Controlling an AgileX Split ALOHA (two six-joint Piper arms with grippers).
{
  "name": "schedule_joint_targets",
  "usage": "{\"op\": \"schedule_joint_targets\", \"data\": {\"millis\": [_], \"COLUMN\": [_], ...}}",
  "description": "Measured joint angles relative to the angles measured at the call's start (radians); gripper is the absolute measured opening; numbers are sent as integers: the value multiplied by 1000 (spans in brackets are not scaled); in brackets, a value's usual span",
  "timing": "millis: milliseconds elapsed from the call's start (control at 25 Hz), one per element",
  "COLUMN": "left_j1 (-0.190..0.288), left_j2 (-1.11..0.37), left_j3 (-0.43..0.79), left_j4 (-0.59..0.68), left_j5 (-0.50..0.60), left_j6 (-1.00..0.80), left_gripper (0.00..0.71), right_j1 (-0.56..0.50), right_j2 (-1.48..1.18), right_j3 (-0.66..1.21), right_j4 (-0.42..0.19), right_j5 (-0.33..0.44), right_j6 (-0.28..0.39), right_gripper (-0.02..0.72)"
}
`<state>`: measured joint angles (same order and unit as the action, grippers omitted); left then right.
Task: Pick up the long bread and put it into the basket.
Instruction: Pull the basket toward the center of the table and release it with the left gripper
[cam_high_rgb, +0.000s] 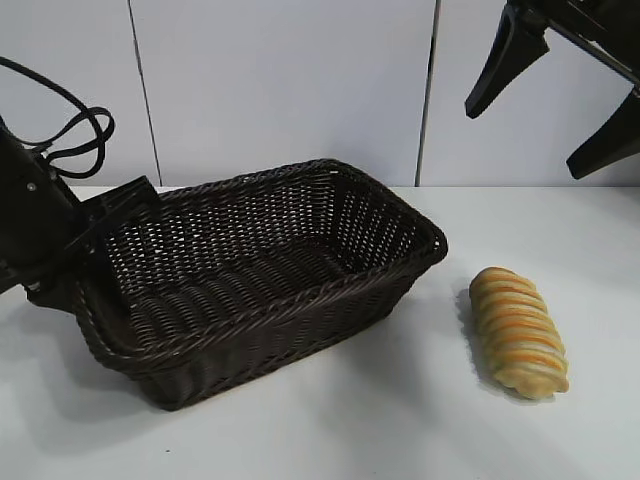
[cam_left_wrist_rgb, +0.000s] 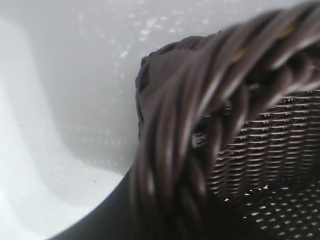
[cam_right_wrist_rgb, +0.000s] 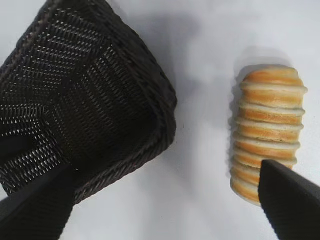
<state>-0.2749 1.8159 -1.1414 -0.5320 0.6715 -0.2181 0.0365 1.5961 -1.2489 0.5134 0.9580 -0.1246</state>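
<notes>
The long bread (cam_high_rgb: 518, 332) lies on the white table to the right of the basket (cam_high_rgb: 300, 335), apart from it. The basket is dark brown wicker and holds nothing. My left gripper (cam_high_rgb: 112, 205) is at the basket's left end, shut on the braided rim (cam_left_wrist_rgb: 200, 125), which fills the left wrist view. My right gripper (cam_high_rgb: 522, 140) hangs open and empty high above the table, up and to the right of the bread. In the right wrist view it (cam_right_wrist_rgb: 165, 167) spans the gap between the basket's corner (cam_right_wrist_rgb: 100, 100) and the bread (cam_right_wrist_rgb: 269, 127), with one fingertip (cam_right_wrist_rgb: 290, 200) over the bread's end.
A white panelled wall stands behind the table. Black cables (cam_high_rgb: 70, 130) loop above the left arm. Bare white table lies in front of the basket and around the bread.
</notes>
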Motion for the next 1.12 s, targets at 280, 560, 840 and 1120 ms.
{"op": "schedule_joint_targets", "data": {"millis": [280,560,840,1120], "left_j1": [0,0,0,0], "left_j2": [67,211,308,334], "left_j3": [-260,-387,-394,-394], "left_j4": [39,54,74,75], "left_j5": [280,378,370,344], "left_j6": [192,258,259,260], "left_gripper": [99,99,99,99], "right_j1": [0,0,0,0], "right_j2": [0,0,0,0], "right_j3": [0,0,0,0], "right_j4": [0,0,-1,-1], "right_j5": [0,6,7,7], "right_j6": [-2,-4,-7,-11], "right_gripper": [694,694,694,694]}}
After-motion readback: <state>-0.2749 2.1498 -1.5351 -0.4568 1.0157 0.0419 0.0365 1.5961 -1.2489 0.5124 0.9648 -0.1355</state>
